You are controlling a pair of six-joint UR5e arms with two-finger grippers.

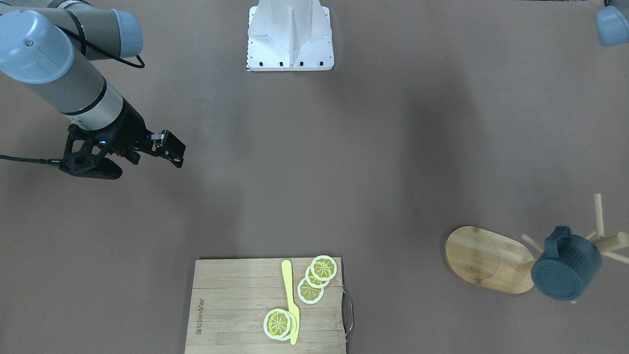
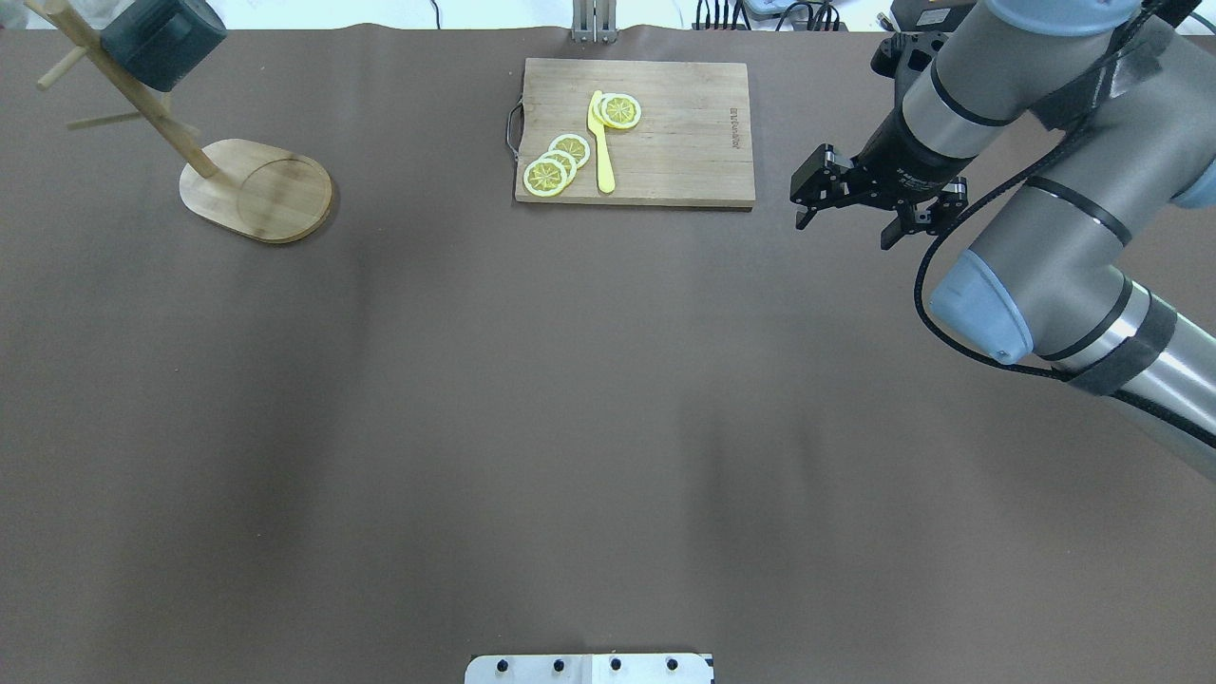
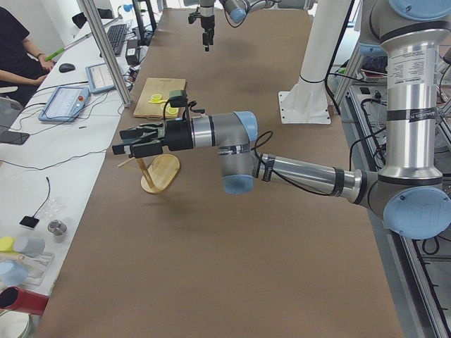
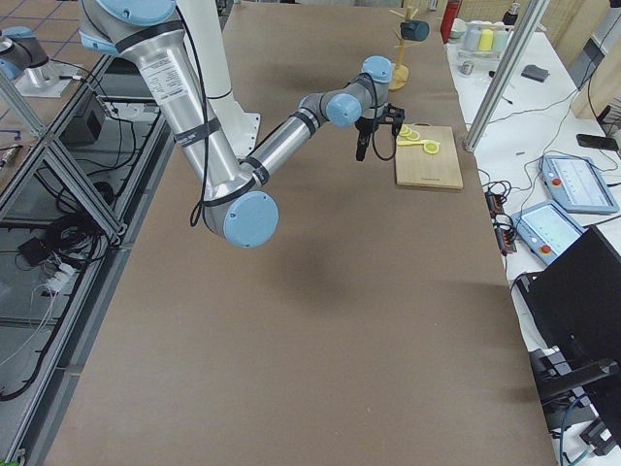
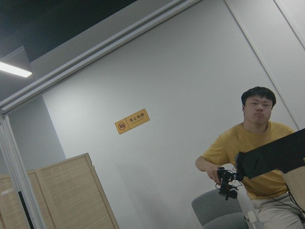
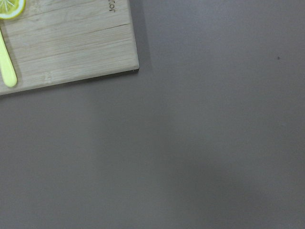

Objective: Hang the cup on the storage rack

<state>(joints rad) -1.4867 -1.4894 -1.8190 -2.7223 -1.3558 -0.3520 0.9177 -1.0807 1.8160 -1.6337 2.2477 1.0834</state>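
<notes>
The dark blue-grey cup (image 1: 565,270) sits mouth-first over a peg of the wooden storage rack (image 1: 486,258), clear of both grippers. In the overhead view the cup (image 2: 161,38) is at the far left on the rack (image 2: 256,190). My right gripper (image 2: 845,233) is open and empty, above the table right of the cutting board; it also shows in the front view (image 1: 147,168). My left gripper (image 3: 130,141) shows only in the left side view, held level near the rack; it is open.
A rectangular cutting board (image 2: 665,161) with lemon slices (image 2: 556,166) and a yellow knife (image 2: 600,142) lies at the table's far middle. The white robot base plate (image 1: 290,54) is at the near edge. An operator sits beyond the table's far side.
</notes>
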